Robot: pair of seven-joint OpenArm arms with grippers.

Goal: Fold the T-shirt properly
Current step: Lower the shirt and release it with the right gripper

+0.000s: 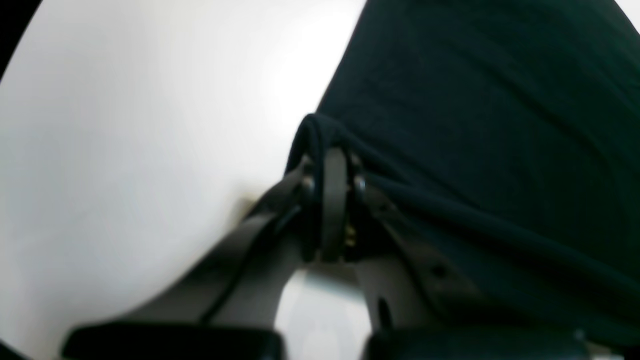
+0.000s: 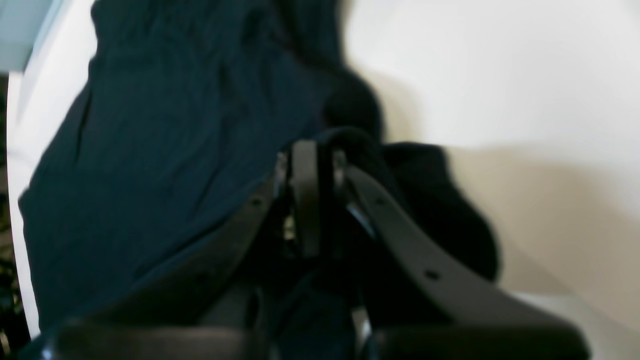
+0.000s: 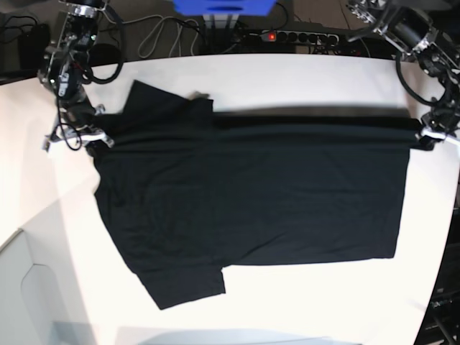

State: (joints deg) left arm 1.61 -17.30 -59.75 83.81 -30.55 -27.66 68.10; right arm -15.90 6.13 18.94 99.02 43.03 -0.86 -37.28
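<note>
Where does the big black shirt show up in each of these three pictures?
Left wrist view: the large black soft fabric T-shirt fills the right half, its edge pinched in the left pincer.
Right wrist view: it covers the left and centre, bunched in the right pincer.
Base view: spread across the middle, stretched between both arms.
Shared landmark: the white table under it.

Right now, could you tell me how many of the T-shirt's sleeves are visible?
2. On the T-shirt, one sleeve lies at the far edge near the right gripper; the other sleeve lies at the near edge. Neither looks hidden.
</note>
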